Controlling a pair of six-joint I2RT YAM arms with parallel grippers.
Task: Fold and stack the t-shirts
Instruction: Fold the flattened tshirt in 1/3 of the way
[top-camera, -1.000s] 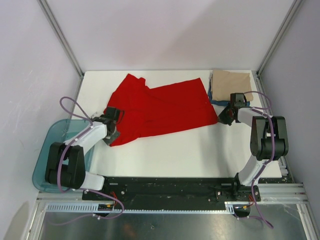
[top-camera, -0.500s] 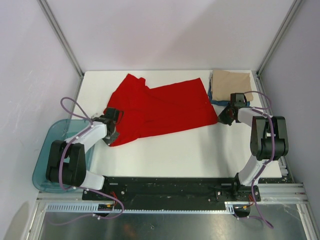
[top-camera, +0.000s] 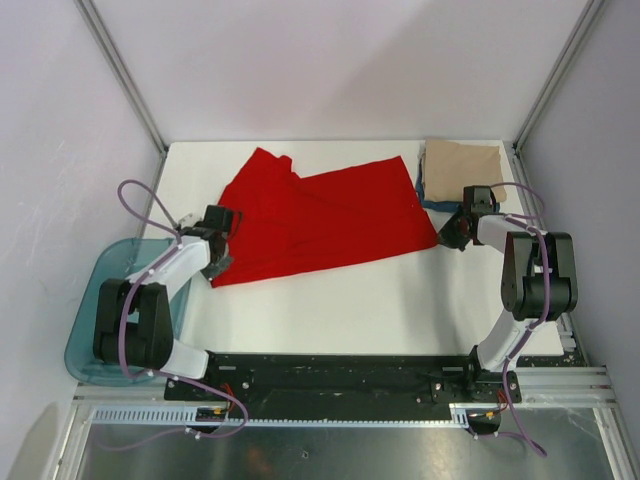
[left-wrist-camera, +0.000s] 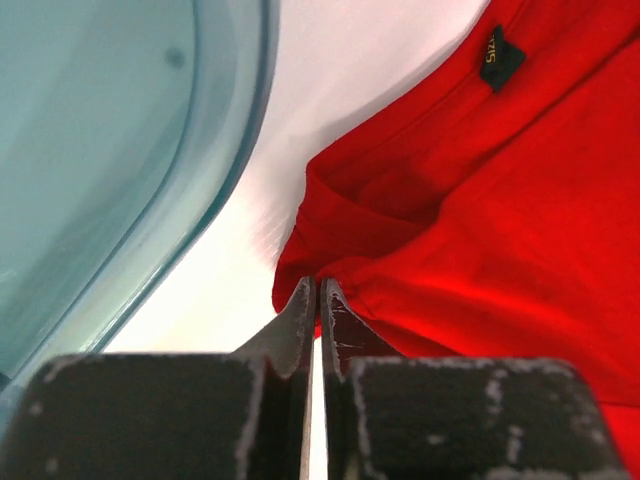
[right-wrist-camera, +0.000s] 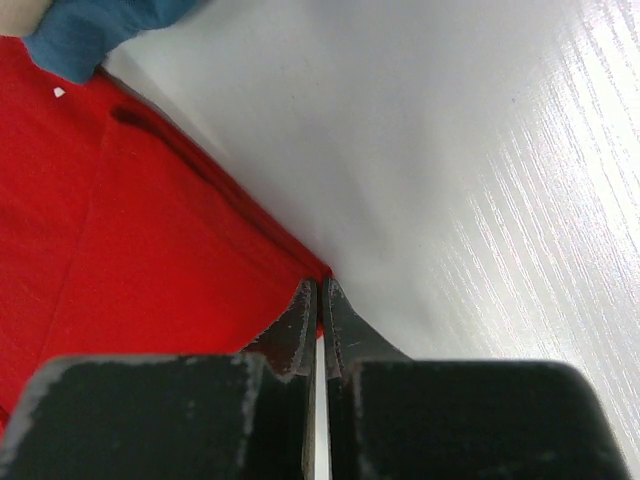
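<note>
The red t-shirt (top-camera: 310, 215) lies spread across the middle of the white table. My left gripper (top-camera: 217, 262) is shut on its near-left edge (left-wrist-camera: 330, 290); a black size tag (left-wrist-camera: 500, 58) shows on the cloth. My right gripper (top-camera: 446, 238) is shut on the shirt's near-right corner (right-wrist-camera: 318, 268). The tan folded t-shirt (top-camera: 462, 165) lies at the far right on top of the dark blue one (top-camera: 432, 204), whose edge also shows in the right wrist view (right-wrist-camera: 90, 30).
A translucent teal tub (top-camera: 95, 300) sits off the table's left edge, close to my left arm; its rim fills the left of the left wrist view (left-wrist-camera: 150, 150). Frame posts stand at the table's far corners.
My left gripper has pulled the shirt's left edge outward to the left, flattening the near-left fold. The right gripper has shifted slightly right with its corner.
</note>
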